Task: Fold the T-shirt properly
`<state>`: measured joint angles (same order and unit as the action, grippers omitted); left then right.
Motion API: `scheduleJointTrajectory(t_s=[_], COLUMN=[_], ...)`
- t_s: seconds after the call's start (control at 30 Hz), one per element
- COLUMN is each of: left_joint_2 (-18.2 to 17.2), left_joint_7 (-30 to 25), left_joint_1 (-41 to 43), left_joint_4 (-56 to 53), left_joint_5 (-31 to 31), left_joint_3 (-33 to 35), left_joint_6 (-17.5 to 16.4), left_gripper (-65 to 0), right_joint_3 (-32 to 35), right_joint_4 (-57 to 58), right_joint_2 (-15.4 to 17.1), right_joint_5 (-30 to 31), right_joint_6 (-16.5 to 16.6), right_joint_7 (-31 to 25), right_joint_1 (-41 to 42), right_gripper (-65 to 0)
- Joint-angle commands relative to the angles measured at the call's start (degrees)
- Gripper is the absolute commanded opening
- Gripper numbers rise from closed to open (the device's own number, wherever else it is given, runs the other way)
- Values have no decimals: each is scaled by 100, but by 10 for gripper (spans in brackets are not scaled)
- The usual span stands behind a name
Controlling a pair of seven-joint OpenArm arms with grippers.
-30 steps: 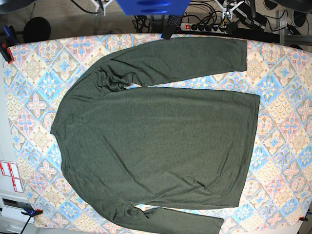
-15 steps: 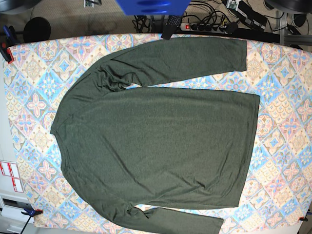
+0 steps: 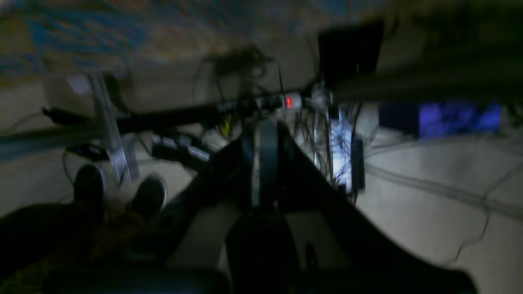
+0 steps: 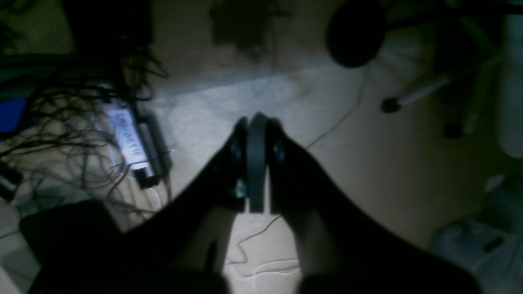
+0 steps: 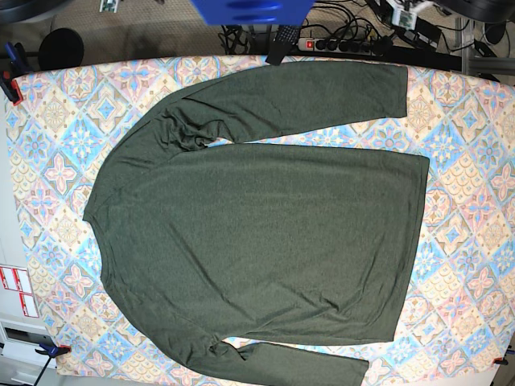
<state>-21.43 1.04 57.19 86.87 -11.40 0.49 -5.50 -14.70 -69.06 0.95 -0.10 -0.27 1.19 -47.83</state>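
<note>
The T-shirt (image 5: 257, 217), dark olive green with long sleeves, lies spread flat on the patterned table (image 5: 467, 161) in the base view. Its neck is to the left and its hem to the right. One sleeve runs along the top; the other runs off the bottom edge. Both grippers are off the table, over the floor. My left gripper (image 3: 263, 134) is shut with nothing in it, in a blurred left wrist view of cables. My right gripper (image 4: 256, 122) is shut and empty above bare floor. Only small bits of the arms (image 5: 406, 12) show at the base view's top edge.
Clamps (image 5: 10, 84) hold the table cover at its corners. A blue object (image 5: 249, 10) and a power strip (image 5: 338, 44) sit beyond the far edge. Tangled cables (image 4: 81, 122), a chair base (image 4: 388, 104) and someone's shoes (image 3: 88, 185) are on the floor.
The arm parts at the top edge of the base view have swung outward, away from each other. The T-shirt has not moved.
</note>
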Motion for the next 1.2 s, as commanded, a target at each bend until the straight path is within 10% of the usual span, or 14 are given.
scheduleJointTrajectory(t_s=[0.0, 0.47, 1.17], left_joint_2=[-235, -1290, -1176], left_joint_7=[-108, -73, 3259], left_joint_1=[281, 97, -1855], left_joint_4=[495, 1471, 953], left_joint_5=[-236, -1854, -3454], left_joint_3=[-18, -62, -792], left_joint_6=[-17, -9, -9], left_gripper=[-644, -642, -350], right_joint_3=[-38, -11, 15], right_joint_4=[-228, -2215, -3261], right_joint_2=[15, -12, -135], right_joint_5=[5, 5, 5], right_joint_6=[-12, -12, -12], right_joint_7=[-141, 685, 1556], right_joint_1=[-126, -381, -346], right_gripper=[-650, -650, -650])
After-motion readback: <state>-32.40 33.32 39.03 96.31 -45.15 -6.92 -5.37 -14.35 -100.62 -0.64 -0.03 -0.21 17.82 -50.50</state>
